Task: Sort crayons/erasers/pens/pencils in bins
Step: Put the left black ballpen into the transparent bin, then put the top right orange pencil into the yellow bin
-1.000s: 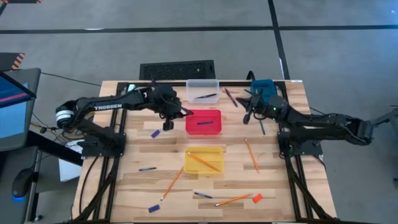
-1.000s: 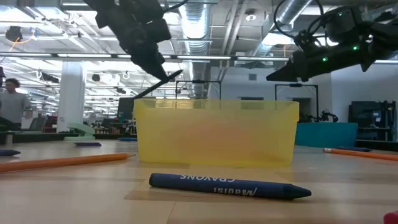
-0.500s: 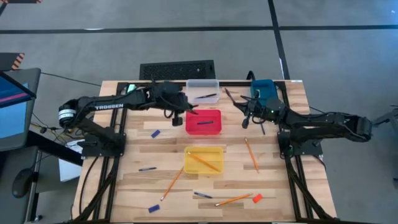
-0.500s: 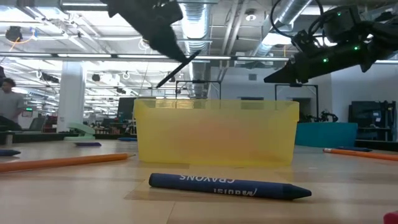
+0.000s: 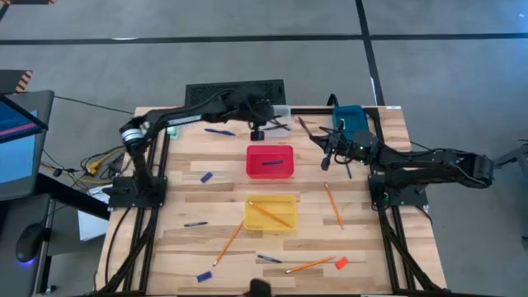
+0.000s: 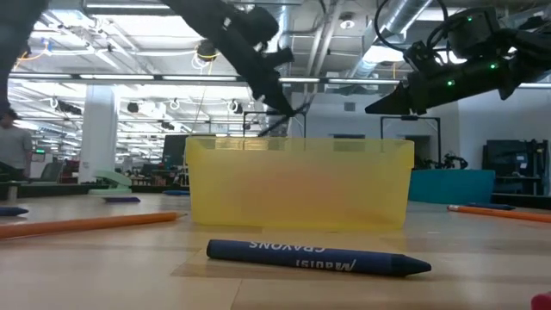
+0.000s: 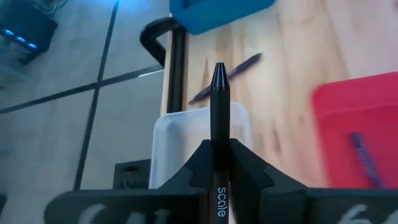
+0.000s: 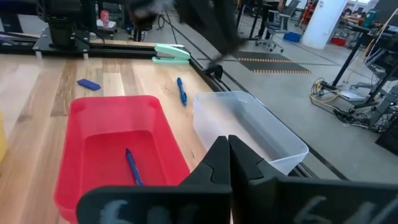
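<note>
My left gripper [image 5: 257,126] hangs over the clear bin [image 7: 166,146] at the table's far edge, shut on a black pen [image 7: 219,102]. In the low view this gripper [image 6: 277,93] shows high above the yellow bin [image 6: 297,182]. My right gripper [image 5: 327,155] hovers shut and empty to the right of the red bin [image 5: 270,161], which holds a blue stick [image 8: 132,167]. One pencil lies in the yellow bin [image 5: 271,212]. The blue bin [image 5: 348,115] stands at the far right. My left gripper pinches the pen's barrel [image 7: 219,134] between its two fingers. The pen runs along the fingers and sticks out past their ends to its cone end [image 7: 219,70]. The fingers slant down from the table's left side. The pen is lifted clear above the clear bin.
Loose on the table lie a blue pen [image 5: 219,130], crayons [image 5: 206,176] [image 5: 203,275], pencils [image 5: 229,243] [image 5: 333,205] [image 5: 309,265], an orange-red eraser [image 5: 341,262] and dark pens [image 5: 305,128]. A crayon [image 6: 314,256] lies in front of the low camera.
My left gripper has swung from beside the red bin's left side toward the table's far edge and right, rolling as it went, and now hangs over the clear bin. The black pen has travelled with it, clear of the table.
</note>
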